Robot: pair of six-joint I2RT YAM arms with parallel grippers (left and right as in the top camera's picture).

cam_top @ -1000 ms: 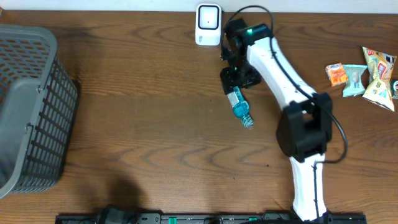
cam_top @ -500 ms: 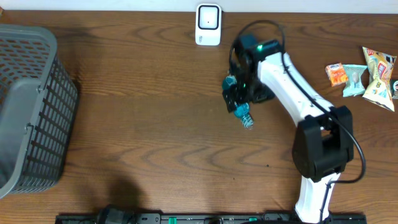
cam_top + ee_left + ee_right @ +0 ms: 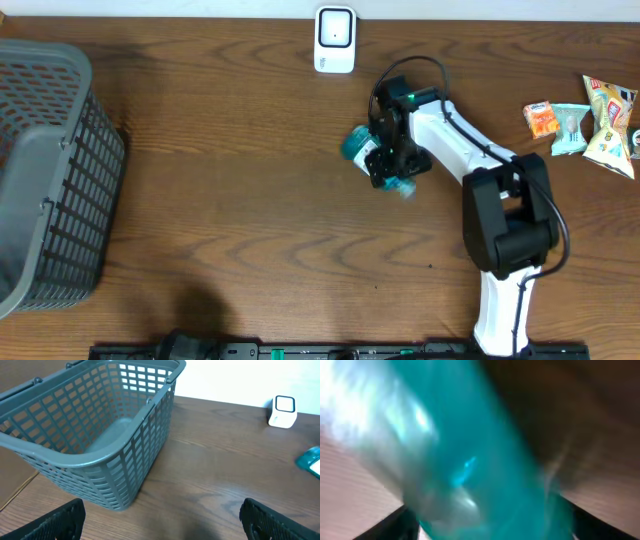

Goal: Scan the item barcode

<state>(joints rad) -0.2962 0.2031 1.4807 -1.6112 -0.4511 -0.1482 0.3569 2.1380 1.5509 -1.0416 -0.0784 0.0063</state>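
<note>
A teal plastic bottle (image 3: 356,142) is the item, lying on the table a little below and right of the white barcode scanner (image 3: 335,40). My right gripper (image 3: 386,160) is closing on the bottle across its middle, and the bottle lies slanted with one end toward the upper left. Up close in the right wrist view the bottle (image 3: 485,460) is a blur that fills the space between the dark fingers (image 3: 395,522). My left gripper (image 3: 162,527) stands open over bare wood with nothing in it; its view catches the scanner (image 3: 283,410) and the bottle (image 3: 311,460) far right.
A grey mesh basket (image 3: 50,170) stands at the table's left edge, and it is close in front of the left gripper (image 3: 100,435). Several snack packets (image 3: 590,115) lie at the far right. The right arm's white links stretch from the front edge toward the middle.
The right gripper moved away from the scanner, down to the bottle, and turned it, so the bottle's end now points up-left. The left gripper has not moved.
</note>
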